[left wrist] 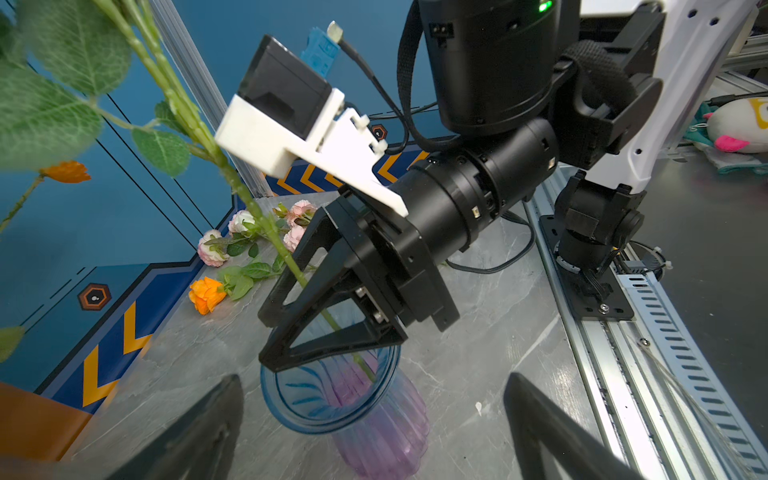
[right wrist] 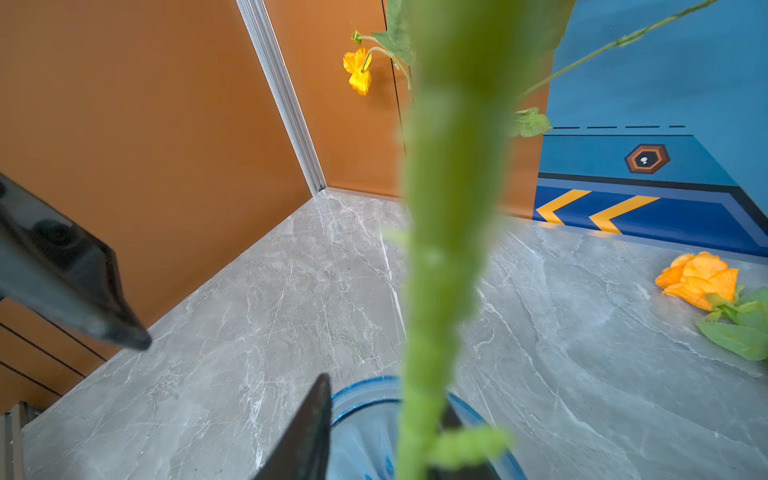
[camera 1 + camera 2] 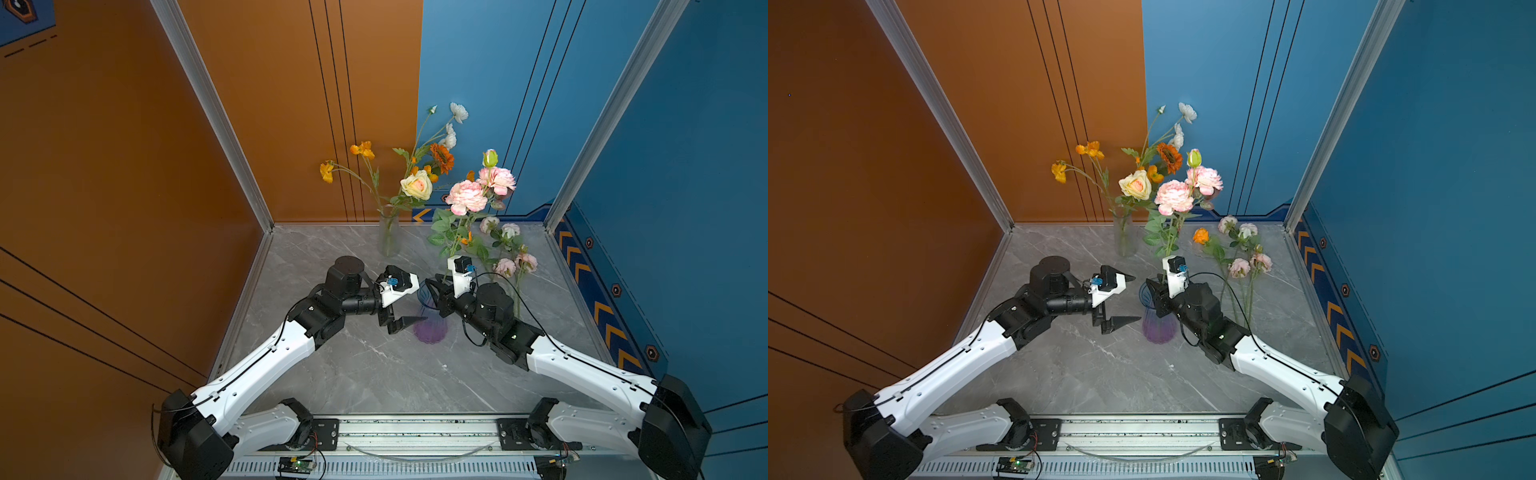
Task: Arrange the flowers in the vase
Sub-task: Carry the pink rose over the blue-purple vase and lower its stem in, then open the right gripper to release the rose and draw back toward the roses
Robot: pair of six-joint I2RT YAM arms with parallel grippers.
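Closest to us runs the metal rail that carries both arm bases. At left we see the left fingers spread wide and empty, just beside the blue-and-purple vase on the grey bench. Behind them a glass vase holds orange, cream and white blooms. A pink-bloomed stem stands in the blue-and-purple vase, its foot inside the rim. We find the right fingers apart on either side of that stem above the rim, a gap showing beside it. Farther right, loose flowers lie on the bench.
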